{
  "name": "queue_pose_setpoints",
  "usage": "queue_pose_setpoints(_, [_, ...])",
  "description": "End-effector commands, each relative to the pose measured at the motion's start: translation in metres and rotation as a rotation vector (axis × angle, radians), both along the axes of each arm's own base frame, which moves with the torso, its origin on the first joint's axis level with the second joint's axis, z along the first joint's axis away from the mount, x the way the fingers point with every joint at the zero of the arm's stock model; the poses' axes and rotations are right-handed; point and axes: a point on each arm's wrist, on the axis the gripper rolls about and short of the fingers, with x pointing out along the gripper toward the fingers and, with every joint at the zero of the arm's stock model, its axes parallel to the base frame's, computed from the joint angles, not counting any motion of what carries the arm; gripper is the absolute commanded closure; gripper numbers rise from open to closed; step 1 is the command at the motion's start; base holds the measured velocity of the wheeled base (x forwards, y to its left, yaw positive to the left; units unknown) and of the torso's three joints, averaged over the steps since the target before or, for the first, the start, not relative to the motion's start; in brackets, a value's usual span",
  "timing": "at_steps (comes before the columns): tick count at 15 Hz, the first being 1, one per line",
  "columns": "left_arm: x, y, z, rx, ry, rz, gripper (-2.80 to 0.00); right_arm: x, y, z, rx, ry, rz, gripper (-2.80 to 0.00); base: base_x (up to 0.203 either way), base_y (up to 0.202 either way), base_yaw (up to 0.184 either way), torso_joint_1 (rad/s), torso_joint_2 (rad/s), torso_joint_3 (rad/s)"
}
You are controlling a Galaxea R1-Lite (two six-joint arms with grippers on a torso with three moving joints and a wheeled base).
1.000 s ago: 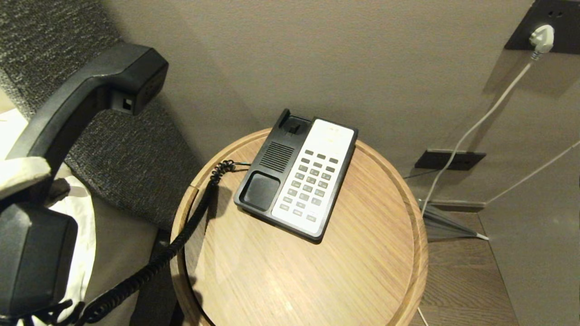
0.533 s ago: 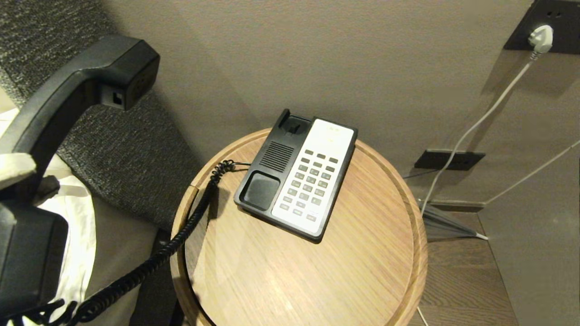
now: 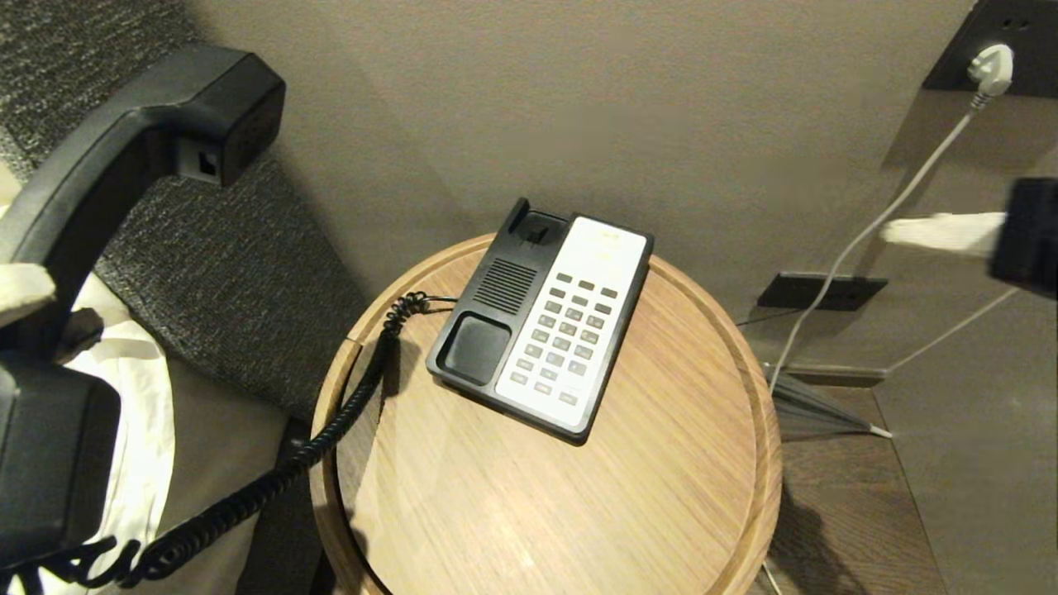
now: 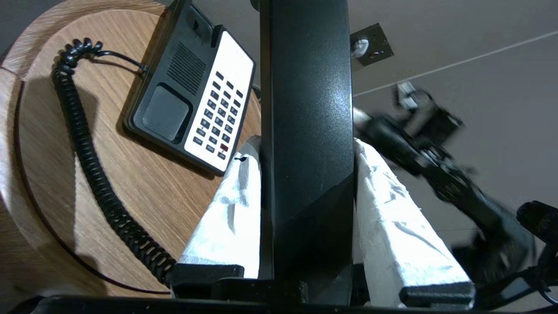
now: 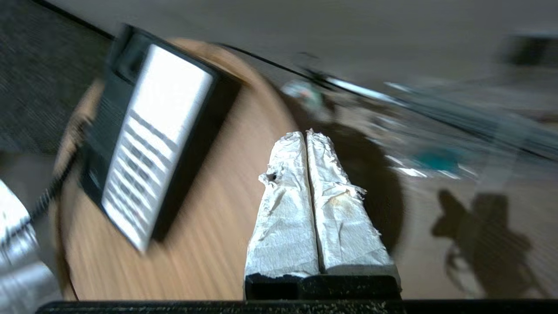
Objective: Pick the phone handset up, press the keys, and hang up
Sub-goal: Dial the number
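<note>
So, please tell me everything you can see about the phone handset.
The phone handset is a long black receiver of matte, slightly glossy plastic with blocky ends. One end shows a small square socket. It is lifted off the phone base, up at the robot's left. The left end effector is shut on its middle, white-wrapped fingers on both sides. A black coiled cord runs toward the base.

Black phone handset [image 3: 124,140], black-and-white phone base [image 3: 541,326] (grey keys), wood-grain table [image 3: 661,496], speckled grey chair [image 3: 240,281].

L claw [image 4: 305,174] clamped w/ load, raised; R claw [image 5: 307,196] shut, in air.
</note>
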Motion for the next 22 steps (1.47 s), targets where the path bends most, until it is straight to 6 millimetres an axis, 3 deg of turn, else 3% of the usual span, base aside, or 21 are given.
queue_pose_setpoints(1, [0.000,0.000,0.001,-0.006,0.001,0.000,0.00,0.054,0.073,-0.029,-0.026,0.046,0.011,0.00,0.000,0.000,0.000,0.000,0.00,0.000])
queue_pose_setpoints(3, [0.001,-0.001,-0.001,0.000,0.009,0.001,0.00,0.065,0.112,-0.030,0.003,0.010,0.007,0.00,0.000,0.000,0.000,0.000,0.00,0.000])
queue_pose_setpoints(6, [0.001,-0.001,-0.001,0.000,0.010,0.001,0.00,0.072,0.139,-0.025,0.019,-0.011,0.034,0.00,0.000,0.000,0.000,0.000,0.00,0.000])
queue_pose_setpoints(8, [0.002,-0.002,-0.003,-0.001,0.022,-0.001,0.00,0.062,0.151,-0.029,-0.012,0.022,0.070,0.00,0.000,0.000,0.000,0.000,0.00,0.000])
queue_pose_setpoints(16, [0.004,-0.003,-0.006,-0.010,0.046,-0.006,0.00,0.034,0.165,-0.037,-0.076,0.107,0.159,0.00,0.000,0.000,0.000,0.000,0.00,0.000])
queue_pose_setpoints(22, [0.003,-0.003,-0.006,-0.014,0.041,-0.006,0.00,0.034,0.168,-0.047,-0.102,0.137,0.161,0.00,0.000,0.000,0.000,0.000,0.00,0.000])
